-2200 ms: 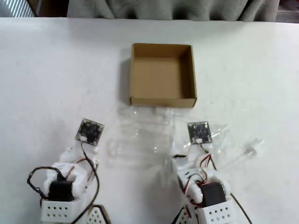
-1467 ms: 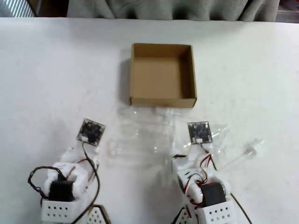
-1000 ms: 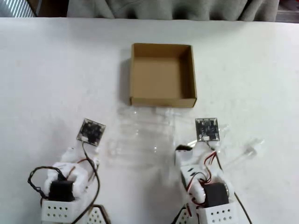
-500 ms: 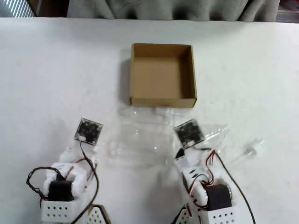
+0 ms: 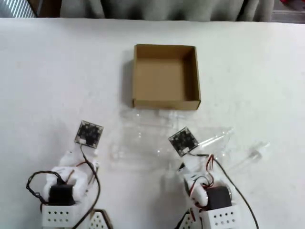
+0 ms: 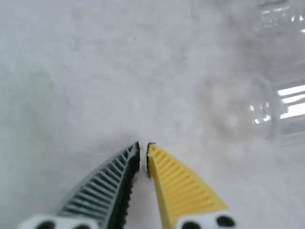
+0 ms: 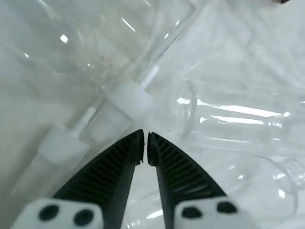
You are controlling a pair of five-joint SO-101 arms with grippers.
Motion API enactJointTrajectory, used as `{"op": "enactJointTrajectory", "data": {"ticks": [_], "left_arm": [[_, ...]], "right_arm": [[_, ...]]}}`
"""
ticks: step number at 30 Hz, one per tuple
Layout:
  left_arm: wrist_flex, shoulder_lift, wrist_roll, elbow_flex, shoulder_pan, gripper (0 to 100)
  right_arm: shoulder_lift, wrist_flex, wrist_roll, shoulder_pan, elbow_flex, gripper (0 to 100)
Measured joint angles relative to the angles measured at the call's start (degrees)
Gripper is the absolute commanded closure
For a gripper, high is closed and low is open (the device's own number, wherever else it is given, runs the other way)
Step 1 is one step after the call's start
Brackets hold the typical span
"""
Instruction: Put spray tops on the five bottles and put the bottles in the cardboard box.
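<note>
The clear bottles (image 5: pixel 143 140) lie in a heap on the table (image 5: pixel 57 71), just on the arms' side of the cardboard box (image 5: pixel 165 103). A spray top (image 7: pixel 127 101) with its thin tube lies among them, right at the tip of my right end effector (image 7: pixel 145 137), which is pinched shut and holds nothing. I think I must open it wide first. Then I should come down on the white collar, not the tube, and squeeze softly. My left end effector (image 6: pixel 143 145) is pinched shut too, with nothing in it, over the table beside the bottles.
</note>
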Motion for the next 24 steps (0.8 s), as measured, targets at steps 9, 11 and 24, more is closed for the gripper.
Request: {"op": "enactJointTrajectory", "data": {"ticks": [9, 11, 24], "left_arm": [[0.0, 0.0, 0.0, 0.0, 0.0, 94], [0.0, 0.0, 0.0, 0.0, 0.0, 94], [-1.1, 0.0, 0.0, -0.2, 0.0, 95]], "right_arm": [[0.0, 0.0, 0.0, 0.0, 0.0, 98.1], [0.0, 0.0, 0.0, 0.0, 0.0, 98.1], [0.1, 0.0, 0.0, 0.0, 0.0, 98.1]]}}
